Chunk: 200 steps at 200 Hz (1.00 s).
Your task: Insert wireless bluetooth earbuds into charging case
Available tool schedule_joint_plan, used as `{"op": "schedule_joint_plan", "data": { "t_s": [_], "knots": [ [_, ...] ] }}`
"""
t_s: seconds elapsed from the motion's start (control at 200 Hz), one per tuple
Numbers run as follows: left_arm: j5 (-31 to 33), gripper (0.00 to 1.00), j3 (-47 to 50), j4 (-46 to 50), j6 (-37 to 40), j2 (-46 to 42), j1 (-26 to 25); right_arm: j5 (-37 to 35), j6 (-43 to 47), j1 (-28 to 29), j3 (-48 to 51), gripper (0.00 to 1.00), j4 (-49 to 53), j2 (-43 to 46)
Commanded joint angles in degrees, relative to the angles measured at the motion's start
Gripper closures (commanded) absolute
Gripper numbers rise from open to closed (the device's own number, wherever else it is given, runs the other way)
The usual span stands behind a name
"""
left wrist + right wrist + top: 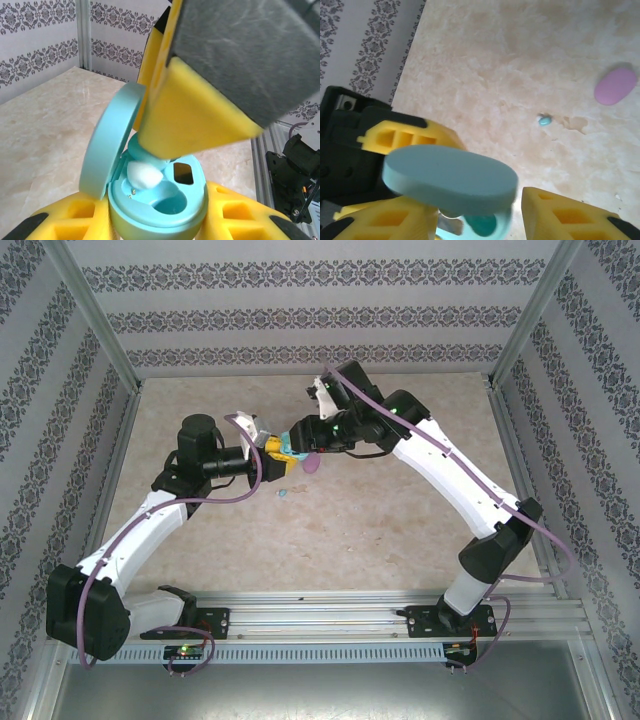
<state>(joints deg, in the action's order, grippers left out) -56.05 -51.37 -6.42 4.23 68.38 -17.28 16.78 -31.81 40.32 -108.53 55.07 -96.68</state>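
Left gripper (157, 222) is clamped on the blue case (165, 205), its yellow fingers (245, 220) pressed to either side. It holds the case upright above the table (400, 530), mouth facing up. The lid (107, 140) stands open on the left in the left wrist view, nearly on edge. A pale bud (144, 175) lies tilted in the left well; it seems not fully seated, though the view is tight. The right well (183, 172) shows dark and open. Right gripper (477, 220) hangs over the case with fingers spread apart, one finger (200, 120) just above the bud. A loose blue bud (545, 120) lies on the table near the closed pink case (615, 86), whose long axis runs diagonally in the right wrist view.
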Motion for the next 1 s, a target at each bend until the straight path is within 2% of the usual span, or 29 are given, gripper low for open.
{"op": "schedule_joint_plan", "data": {
  "t_s": [0.0, 0.22, 0.445, 0.994],
  "knots": [
    [-3.19, 0.94, -1.08, -4.38, -0.1, -3.16, -0.57, -3.74, -1.08, -1.03, 2.09, 0.54, 1.83, 0.52],
    [-3.1, 0.94, -1.15, -4.31, -0.19, -2.9, -0.7, 0.54, -1.41, -0.56, 4.81, 0.54, -3.74, 1.87],
    [-3.1, 0.94, -1.11, -4.14, -0.07, -2.65, -0.81, 3.57, -0.93, 0.27, 4.8, 0.61, -5.66, 1.87],
    [-2.83, 0.94, -1.37, -3.26, 0.68, -2.48, -0.76, 7.83, -2.97, 0.21, 4.64, 0.59, -8.11, 2.86]
  ]
}}
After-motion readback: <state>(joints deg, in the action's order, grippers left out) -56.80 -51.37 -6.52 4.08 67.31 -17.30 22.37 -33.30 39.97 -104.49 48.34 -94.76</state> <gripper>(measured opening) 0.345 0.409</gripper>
